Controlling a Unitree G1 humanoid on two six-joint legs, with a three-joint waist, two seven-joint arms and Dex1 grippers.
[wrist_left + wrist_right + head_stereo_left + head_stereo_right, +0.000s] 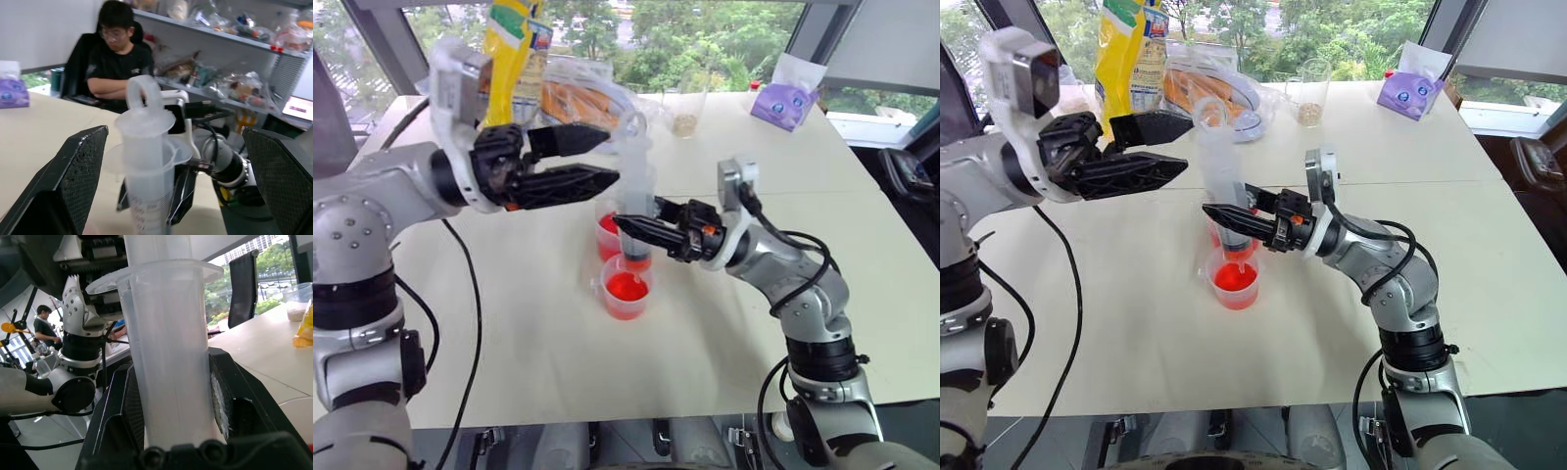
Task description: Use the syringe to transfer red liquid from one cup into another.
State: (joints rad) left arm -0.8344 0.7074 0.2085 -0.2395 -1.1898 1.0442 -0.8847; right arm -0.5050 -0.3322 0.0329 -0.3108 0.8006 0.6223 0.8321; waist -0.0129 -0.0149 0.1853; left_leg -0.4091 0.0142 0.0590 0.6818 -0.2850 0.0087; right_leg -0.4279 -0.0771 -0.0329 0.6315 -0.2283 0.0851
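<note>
I see the cream worktop (724, 323) by windows; purple tissue pack (784, 102) at two o'clock. Right gripper (1214, 213) clamps the clear plastic syringe (1219, 166); left gripper (607, 157) spread apart.

You see bright red liquid (1234, 277) below the black fingers (1239, 219), which clamp the clear, white-plungered syringe (1219, 166).

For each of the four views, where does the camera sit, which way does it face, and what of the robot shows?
Left and right eye: on the head, looking forward and down at the table; both arms show.
Left wrist: looks between the open left gripper at the syringe.
Right wrist: looks along the right gripper, shut on the syringe barrel; the left arm shows behind.
Shared: the syringe shows in all four.
</note>
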